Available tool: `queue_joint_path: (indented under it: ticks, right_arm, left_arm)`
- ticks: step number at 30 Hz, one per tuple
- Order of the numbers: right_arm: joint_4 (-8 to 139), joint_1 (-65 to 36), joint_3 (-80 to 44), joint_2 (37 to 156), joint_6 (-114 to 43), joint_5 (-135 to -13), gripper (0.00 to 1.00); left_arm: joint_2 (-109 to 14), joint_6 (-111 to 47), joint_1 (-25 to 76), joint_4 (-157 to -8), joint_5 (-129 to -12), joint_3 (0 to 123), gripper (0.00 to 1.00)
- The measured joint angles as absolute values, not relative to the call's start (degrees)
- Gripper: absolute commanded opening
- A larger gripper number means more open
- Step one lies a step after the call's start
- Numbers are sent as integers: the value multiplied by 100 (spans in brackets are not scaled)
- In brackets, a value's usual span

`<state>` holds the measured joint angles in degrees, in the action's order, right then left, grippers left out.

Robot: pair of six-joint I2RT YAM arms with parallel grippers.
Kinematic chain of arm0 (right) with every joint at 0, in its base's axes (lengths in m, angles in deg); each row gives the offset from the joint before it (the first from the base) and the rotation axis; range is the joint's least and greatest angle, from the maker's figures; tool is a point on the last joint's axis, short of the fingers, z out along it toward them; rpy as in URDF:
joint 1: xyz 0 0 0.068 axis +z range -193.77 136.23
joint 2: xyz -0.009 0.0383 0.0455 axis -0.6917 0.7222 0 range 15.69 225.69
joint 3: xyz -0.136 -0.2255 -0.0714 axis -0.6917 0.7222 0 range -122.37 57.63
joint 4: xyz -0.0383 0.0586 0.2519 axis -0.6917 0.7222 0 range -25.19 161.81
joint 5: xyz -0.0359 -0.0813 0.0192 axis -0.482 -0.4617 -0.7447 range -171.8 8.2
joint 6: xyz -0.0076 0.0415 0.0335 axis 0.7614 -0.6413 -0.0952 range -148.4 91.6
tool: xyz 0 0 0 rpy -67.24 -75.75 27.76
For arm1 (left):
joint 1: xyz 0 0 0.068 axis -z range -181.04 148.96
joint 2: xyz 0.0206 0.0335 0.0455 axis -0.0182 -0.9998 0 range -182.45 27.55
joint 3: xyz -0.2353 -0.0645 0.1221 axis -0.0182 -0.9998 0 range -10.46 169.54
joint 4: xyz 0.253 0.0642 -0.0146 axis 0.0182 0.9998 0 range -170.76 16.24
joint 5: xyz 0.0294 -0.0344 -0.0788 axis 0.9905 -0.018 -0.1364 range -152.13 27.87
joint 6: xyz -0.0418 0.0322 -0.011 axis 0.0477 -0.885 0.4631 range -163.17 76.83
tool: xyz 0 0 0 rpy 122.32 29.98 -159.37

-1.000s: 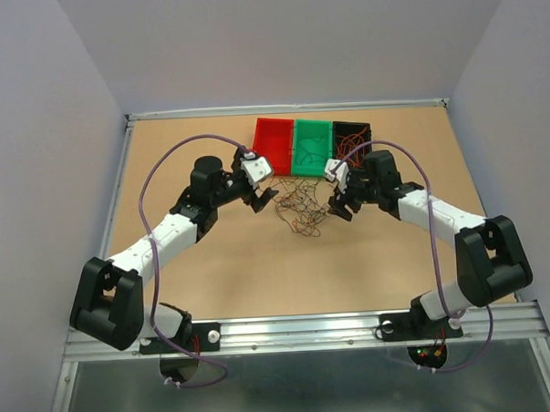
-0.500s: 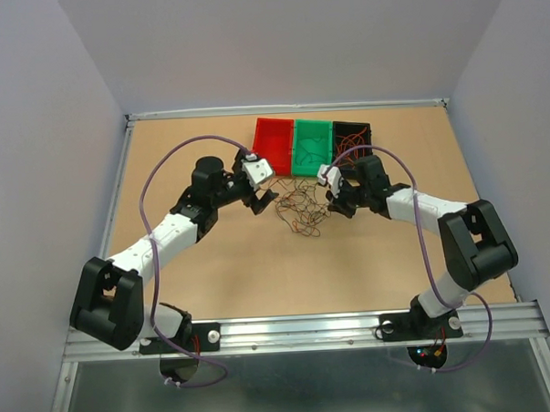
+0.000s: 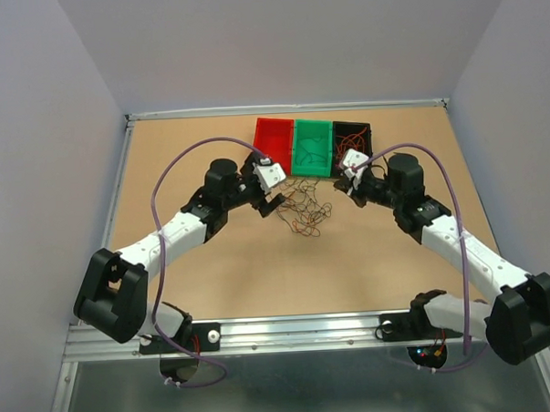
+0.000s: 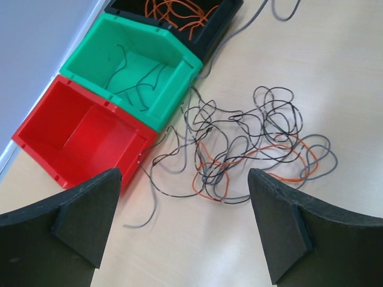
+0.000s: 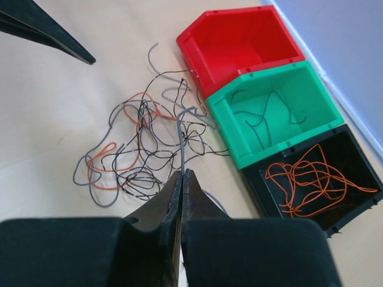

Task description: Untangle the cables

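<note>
The cables [image 3: 304, 206] lie as a loose tangle of black, grey and orange strands on the table in front of the bins; the left wrist view has this tangle [image 4: 251, 149] just ahead of my fingers. My right gripper [image 5: 182, 173] is shut on a grey cable [image 5: 181, 134] that rises taut from the pile to its tips. In the top view the right gripper [image 3: 350, 178] hangs right of the tangle, near the black bin. My left gripper [image 3: 275, 204] is open at the tangle's left edge, nothing between its fingers [image 4: 90, 209].
Three bins stand in a row behind the tangle. The red bin [image 3: 274, 135] holds nothing, the green bin [image 3: 313, 150] a few dark strands, the black bin [image 3: 351, 134] orange strands. Some strands reach the red bin's front wall [image 4: 128, 158].
My right gripper has shut on a grey cable and drawn upward with it. The left gripper has shifted slightly right, toward the tangle, still open.
</note>
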<state>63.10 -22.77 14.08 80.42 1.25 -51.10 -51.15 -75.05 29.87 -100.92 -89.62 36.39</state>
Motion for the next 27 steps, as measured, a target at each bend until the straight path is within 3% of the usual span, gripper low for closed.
queue_joint_path:
  ticks: [6, 14, 21, 27]
  right_arm:
    - [6261, -2277, 1214, 7738, -290, -5130, 0]
    - [5870, -2277, -437, 8129, -974, -4771, 1]
    - [4594, -2277, -452, 8090, -2130, -4758, 0]
    - [4183, -2277, -456, 8140, -2629, -5447, 1]
  left_arm:
    - [-5113, -7400, 2891, -10144, -8186, 3672, 99]
    - [-4925, -7040, 2194, -10216, -8125, 3831, 99]
    - [-4571, -6517, 2159, -11104, -8557, 3438, 99]
    - [-5170, -5844, 2177, -11867, -8728, 3834, 99]
